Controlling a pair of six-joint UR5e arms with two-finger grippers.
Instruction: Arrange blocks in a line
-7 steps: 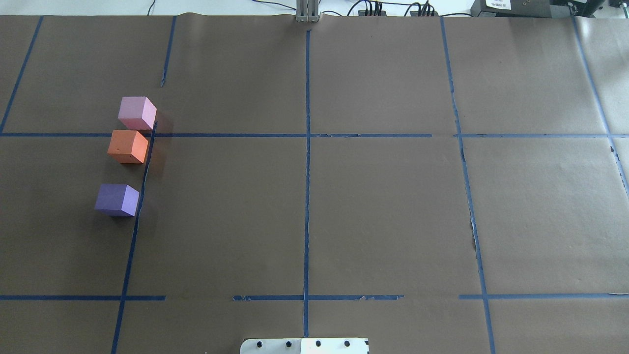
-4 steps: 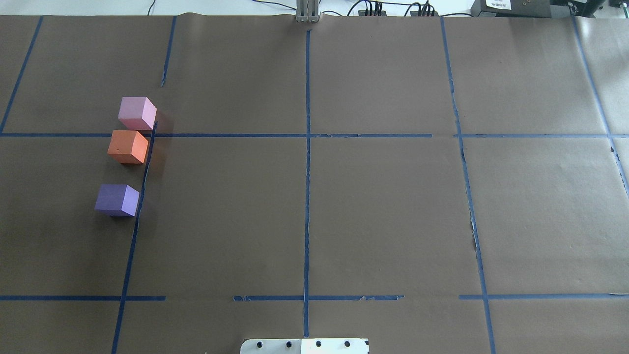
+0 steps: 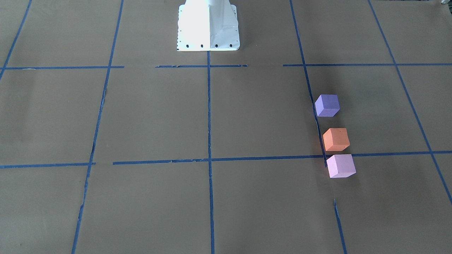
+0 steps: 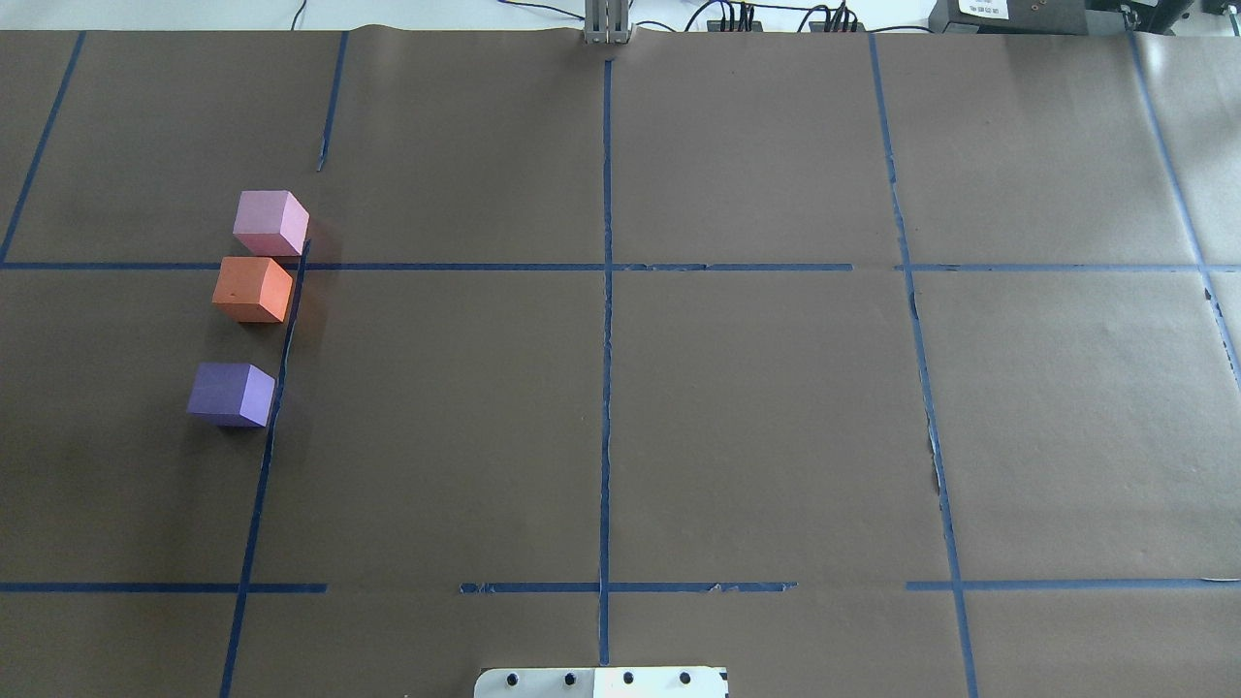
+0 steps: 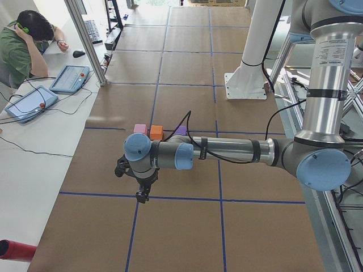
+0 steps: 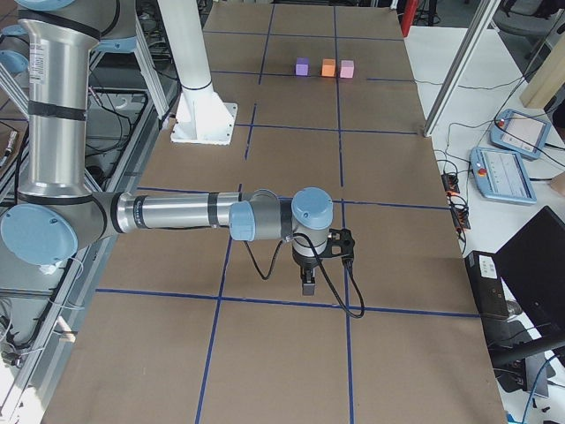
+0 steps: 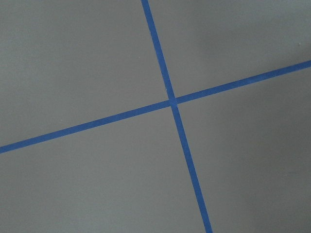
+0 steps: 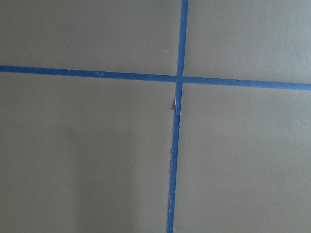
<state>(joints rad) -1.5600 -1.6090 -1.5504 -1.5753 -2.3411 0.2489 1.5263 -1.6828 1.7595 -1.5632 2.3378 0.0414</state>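
In the overhead view my 3 blocks sit toward 9 o'clock on the brown paper (image 4: pixel 776 407). They form a near-straight file with a blue tape strip (image 4: pixel 256 490) running along their 3 o'clock side. The pale pink block (image 4: pixel 270 222) is at the 12 o'clock end. The orange block (image 4: pixel 252 288) is just beside it at its 6 o'clock, and I cannot tell whether the 2 touch. The purple block (image 4: pixel 231 394) lies further toward 6 o'clock, with a clear gap between it and the orange one. All 3 rest flat on the paper.

In the left-end view my left gripper (image 5: pixel 142 196) points down above the paper, with the blocks a little beyond it toward 12 o'clock. I cannot tell whether its fingers are spread or pressed together. In the right-end view my right gripper (image 6: pixel 307 287) also points down, well apart from the blocks, which are far off at 12 o'clock. I cannot tell how its fingers stand either. My left wrist camera looks on a tape crossing (image 7: pixel 171 102), and my right wrist camera looks on another crossing (image 8: pixel 179 78).
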